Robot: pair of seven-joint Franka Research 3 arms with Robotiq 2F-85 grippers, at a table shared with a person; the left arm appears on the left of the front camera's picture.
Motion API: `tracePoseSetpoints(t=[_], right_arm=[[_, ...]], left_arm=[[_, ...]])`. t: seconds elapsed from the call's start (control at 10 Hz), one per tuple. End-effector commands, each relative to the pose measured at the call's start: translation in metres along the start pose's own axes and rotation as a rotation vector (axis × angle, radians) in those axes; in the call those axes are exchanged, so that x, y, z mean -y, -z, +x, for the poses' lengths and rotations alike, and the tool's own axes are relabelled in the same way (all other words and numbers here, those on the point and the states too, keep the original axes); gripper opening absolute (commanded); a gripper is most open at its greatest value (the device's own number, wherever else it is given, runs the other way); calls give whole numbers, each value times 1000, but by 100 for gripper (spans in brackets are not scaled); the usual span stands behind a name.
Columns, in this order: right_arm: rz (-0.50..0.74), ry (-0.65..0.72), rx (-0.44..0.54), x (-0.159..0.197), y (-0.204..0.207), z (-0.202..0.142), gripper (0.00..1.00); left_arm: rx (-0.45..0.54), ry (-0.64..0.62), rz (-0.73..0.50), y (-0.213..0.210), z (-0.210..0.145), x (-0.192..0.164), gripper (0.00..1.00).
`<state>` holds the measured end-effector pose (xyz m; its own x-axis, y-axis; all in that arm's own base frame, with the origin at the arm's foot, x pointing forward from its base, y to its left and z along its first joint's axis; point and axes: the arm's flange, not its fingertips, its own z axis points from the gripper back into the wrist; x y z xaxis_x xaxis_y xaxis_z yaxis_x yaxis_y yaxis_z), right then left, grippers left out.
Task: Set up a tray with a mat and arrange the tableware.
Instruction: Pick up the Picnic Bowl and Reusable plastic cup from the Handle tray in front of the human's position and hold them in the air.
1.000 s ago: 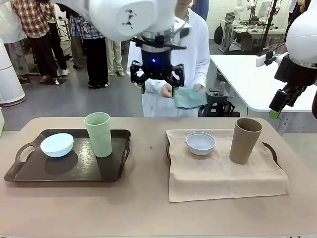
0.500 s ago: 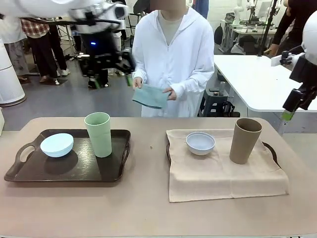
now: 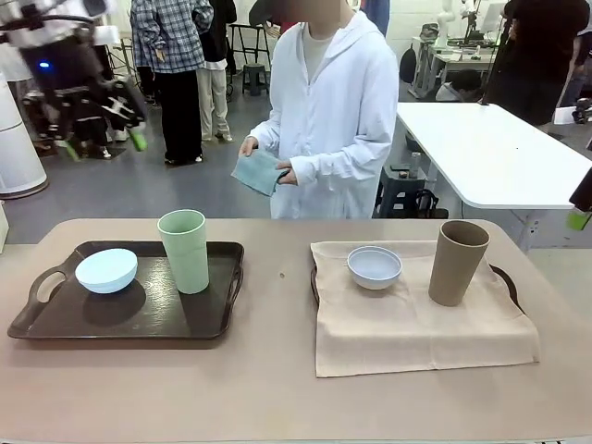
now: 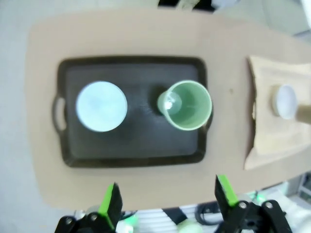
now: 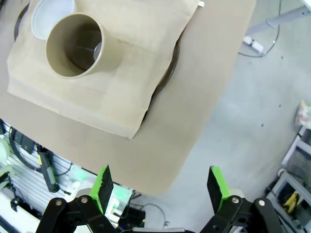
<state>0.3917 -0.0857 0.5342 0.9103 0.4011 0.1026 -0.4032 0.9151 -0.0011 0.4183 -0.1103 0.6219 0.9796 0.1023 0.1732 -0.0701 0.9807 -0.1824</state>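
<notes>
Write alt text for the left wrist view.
Seen from above, a black tray on a tan table holds a light blue bowl and an upright pale green tumbler. The open left claw hangs above, holding nothing.

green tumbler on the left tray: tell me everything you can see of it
The pale green tumbler is tall and handleless, narrows slightly toward its base, and looks like matte plastic. It stands upright with its mouth up; the left wrist view shows it empty inside. It rests directly on the black tray, right of that tray's middle, with no mat beneath it. The light blue bowl sits apart to its left. Only the tray touches it.
</notes>
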Motion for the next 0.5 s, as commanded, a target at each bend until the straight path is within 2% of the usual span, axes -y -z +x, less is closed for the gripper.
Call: tracePoseSetpoints(t=[0.0, 0.2, 0.4], right_arm=[[25, 23, 3, -8, -1, 4, 100], [26, 28, -10, -10, 1, 12, 100], [28, 21, -12, -13, 2, 15, 100]], left_arm=[[-16, 10, -25, 3, -15, -30, 100], [-48, 23, 5, 0, -28, -63, 100], [-68, 20, 74, 12, -36, -78, 100]])
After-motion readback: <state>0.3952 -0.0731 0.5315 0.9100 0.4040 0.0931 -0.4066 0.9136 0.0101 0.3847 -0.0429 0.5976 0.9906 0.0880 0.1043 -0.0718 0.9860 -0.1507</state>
